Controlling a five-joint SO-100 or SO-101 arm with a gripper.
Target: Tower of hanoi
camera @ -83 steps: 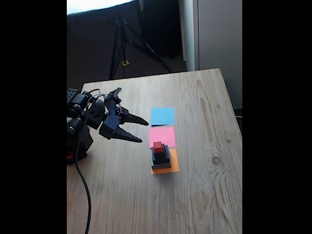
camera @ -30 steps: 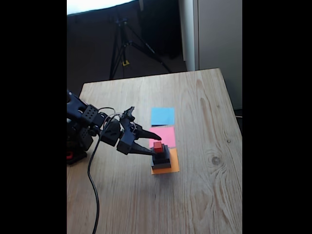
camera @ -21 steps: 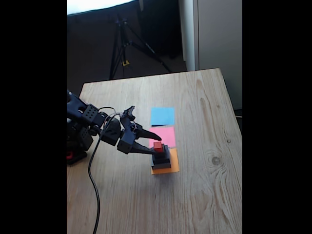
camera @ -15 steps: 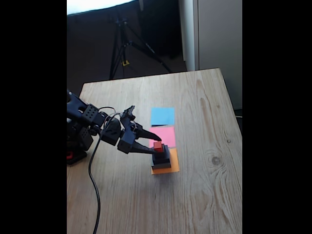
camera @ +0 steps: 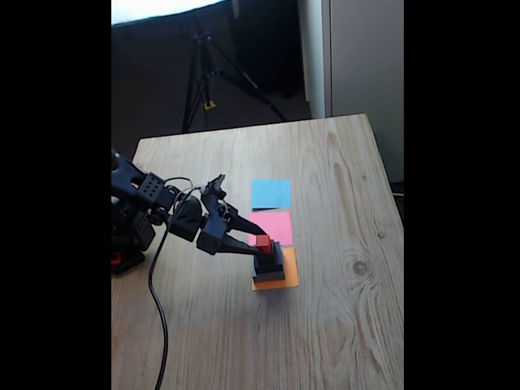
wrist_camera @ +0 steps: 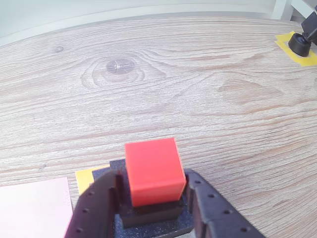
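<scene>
In the wrist view the lower edge cuts off the claw and the bottom of the block stack, so the larger blocks are hard to make out; a pink paper square is clipped at the left corner. The tabletop is pale wood with strong grain and a round knot. The red cube is matte, sharp-edged, and sits atop a small black cube. The claw's studded black fingers stand narrowly apart, flanking both cubes; contact is unclear. In the fixed view, the stack rests on the orange square.
</scene>
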